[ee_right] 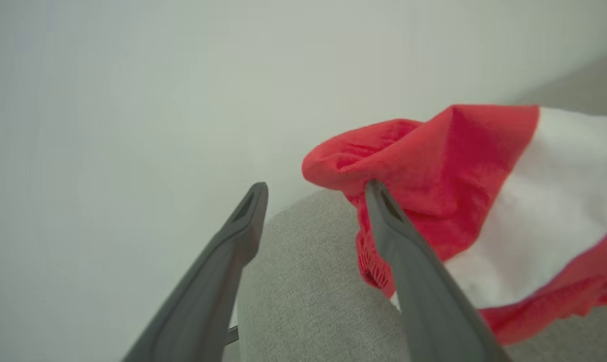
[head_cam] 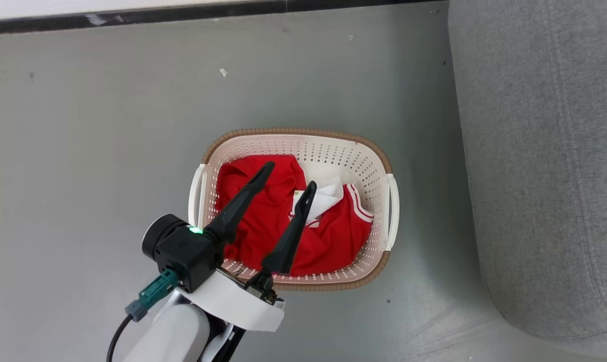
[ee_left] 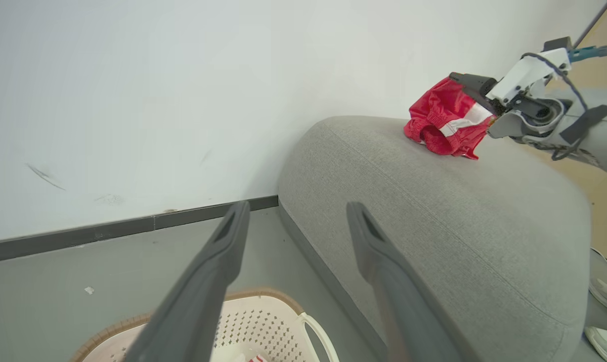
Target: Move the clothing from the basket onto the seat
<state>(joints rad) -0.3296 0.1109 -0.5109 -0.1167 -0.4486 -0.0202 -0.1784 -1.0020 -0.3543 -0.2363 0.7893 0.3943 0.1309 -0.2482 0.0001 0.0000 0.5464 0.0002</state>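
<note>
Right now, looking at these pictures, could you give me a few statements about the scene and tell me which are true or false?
1. A red garment lies in the basket. True.
2. The left tool is clamped on cloth. False: its fingers stand apart above the basket, holding nothing.
3. Another garment, red and white, sits on the sofa. True.
4. The basket stands on the sofa. False: it stands on the grey floor beside it.
5. The right tool is open. True.

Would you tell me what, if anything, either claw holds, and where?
Nothing: left claw and right claw both stand open; the red garment lies on the sofa.
</note>
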